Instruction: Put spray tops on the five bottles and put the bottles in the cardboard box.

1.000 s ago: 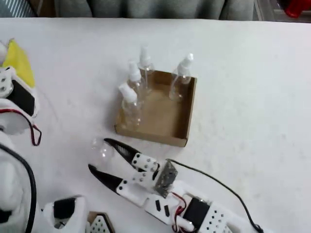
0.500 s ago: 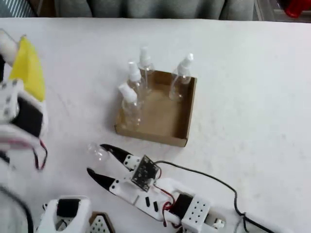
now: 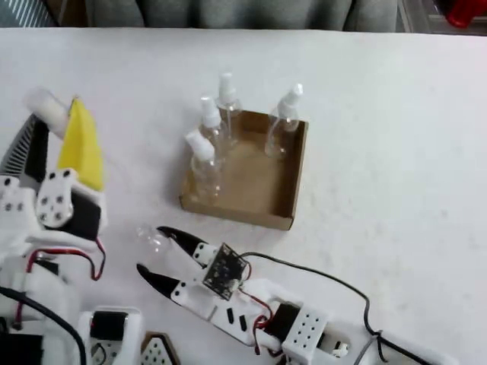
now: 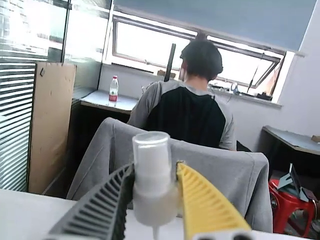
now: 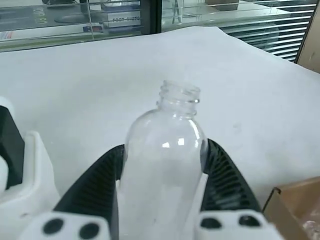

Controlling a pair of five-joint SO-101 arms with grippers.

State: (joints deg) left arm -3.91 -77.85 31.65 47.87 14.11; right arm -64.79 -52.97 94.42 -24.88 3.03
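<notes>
Count: 5 bottles, 5 spray tops, 1 box, 2 grippers.

- Uncapped bottle (image 5: pixel 165 145): clear plastic with a bare threaded neck. It sits between the right gripper (image 3: pixel 151 248) fingers, which are closed against both sides of the body. The neck sticks out past the fingertips and the base points toward the wrist.
- Loose spray top (image 4: pixel 151 155): white with a clear cap, pinched between the left gripper (image 4: pixel 155 169) fingers, one black and one yellow. The cap rises above the fingertips and the dip tube hangs down between the fingers.
- Capped bottles (image 3: pixel 205 169): 4, each with a white spray top, all upright in the cardboard box (image 3: pixel 255 190).
- The box sits off to the side of the right gripper's farther finger, near it but not touching, and well apart from the left fingers.

Print: can't read any on the bottles or the box.

Pose:
- The right arm lies low and stretched out over the near part of the white table (image 3: pixel 380 114), fingers about level, with a black cable trailing off the wrist.
- The left arm is raised, its fingers lifted off the table and aimed at the far side, and its wrist camera looks out level across the room.
</notes>
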